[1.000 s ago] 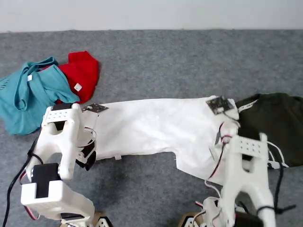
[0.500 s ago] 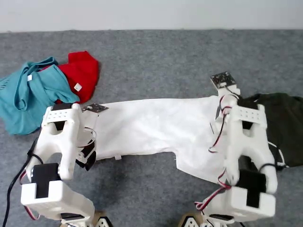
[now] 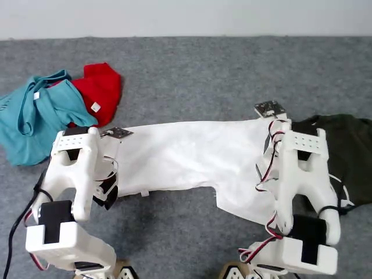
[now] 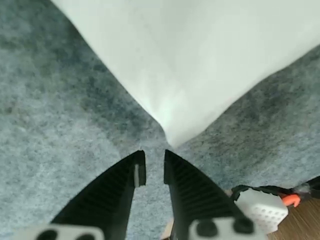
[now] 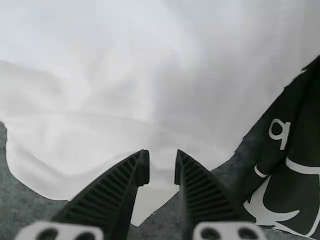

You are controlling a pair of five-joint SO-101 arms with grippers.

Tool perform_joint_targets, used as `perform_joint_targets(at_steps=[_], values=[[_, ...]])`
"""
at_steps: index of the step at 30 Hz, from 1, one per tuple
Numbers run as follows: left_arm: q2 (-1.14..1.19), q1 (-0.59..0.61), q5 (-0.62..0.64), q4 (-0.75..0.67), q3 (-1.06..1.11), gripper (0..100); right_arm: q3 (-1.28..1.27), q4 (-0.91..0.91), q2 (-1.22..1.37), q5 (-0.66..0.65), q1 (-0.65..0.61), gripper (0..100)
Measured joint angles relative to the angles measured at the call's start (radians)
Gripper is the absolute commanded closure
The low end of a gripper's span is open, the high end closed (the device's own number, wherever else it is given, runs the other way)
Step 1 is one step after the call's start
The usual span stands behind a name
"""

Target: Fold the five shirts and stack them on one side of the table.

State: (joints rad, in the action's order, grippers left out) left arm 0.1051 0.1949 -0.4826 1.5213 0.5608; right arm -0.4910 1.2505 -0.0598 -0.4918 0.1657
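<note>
A white shirt (image 3: 186,157) lies spread flat across the middle of the grey table. My left arm (image 3: 75,163) stands at its left end. In the left wrist view my left gripper (image 4: 155,167) hovers just short of a corner of the white shirt (image 4: 200,60), fingers slightly open with nothing between them. My right arm (image 3: 302,168) stands over the shirt's right end. My right gripper (image 5: 161,167) sits low over the white shirt (image 5: 125,75), narrowly open and holding nothing. A dark shirt (image 3: 340,151) with white print lies crumpled at the right edge.
A teal shirt (image 3: 35,116) and a red shirt (image 3: 102,90) lie bunched together at the far left. The dark shirt (image 5: 285,165) borders the white one beside my right gripper. Bare grey felt (image 3: 203,75) stretches along the far side of the table.
My right arm has shifted a little toward the far side over the white shirt's right end, then eased back slightly. The left arm and the shirts have not moved.
</note>
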Motion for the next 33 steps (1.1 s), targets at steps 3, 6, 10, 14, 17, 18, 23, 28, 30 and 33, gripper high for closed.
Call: perform_joint_targets(at_steps=[3,6,10,14,17,18,23,28,30,33], values=[[0.000,0.000,0.000,0.000,0.000,92,-0.023,-0.003,0.000,0.000,-0.035,89.8],[0.000,0.000,0.000,0.000,0.005,92,-0.044,-0.008,0.000,-0.002,-0.080,89.8],[0.000,0.000,0.000,0.000,0.034,92,-0.064,-0.032,0.000,0.012,-0.100,89.8],[0.000,0.000,0.000,0.000,0.037,92,-0.066,-0.028,-0.008,0.020,-0.129,89.8],[0.000,0.000,0.000,0.000,0.037,92,-0.066,-0.017,-0.008,0.020,-0.129,90.0],[0.000,0.000,0.000,0.000,0.037,92,-0.066,-0.014,-0.008,0.020,-0.129,90.1],[0.000,0.000,0.000,0.000,0.037,92,-0.083,0.000,-0.008,0.018,-0.129,90.2],[0.000,0.000,0.000,0.000,0.037,92,-0.112,0.002,-0.008,0.018,-0.129,90.3],[0.000,0.000,0.000,0.000,0.037,92,-0.112,0.000,-0.008,0.018,-0.129,92.4],[0.000,0.000,0.000,0.000,0.037,92,-0.112,0.000,-0.008,0.018,-0.129,98.0]])
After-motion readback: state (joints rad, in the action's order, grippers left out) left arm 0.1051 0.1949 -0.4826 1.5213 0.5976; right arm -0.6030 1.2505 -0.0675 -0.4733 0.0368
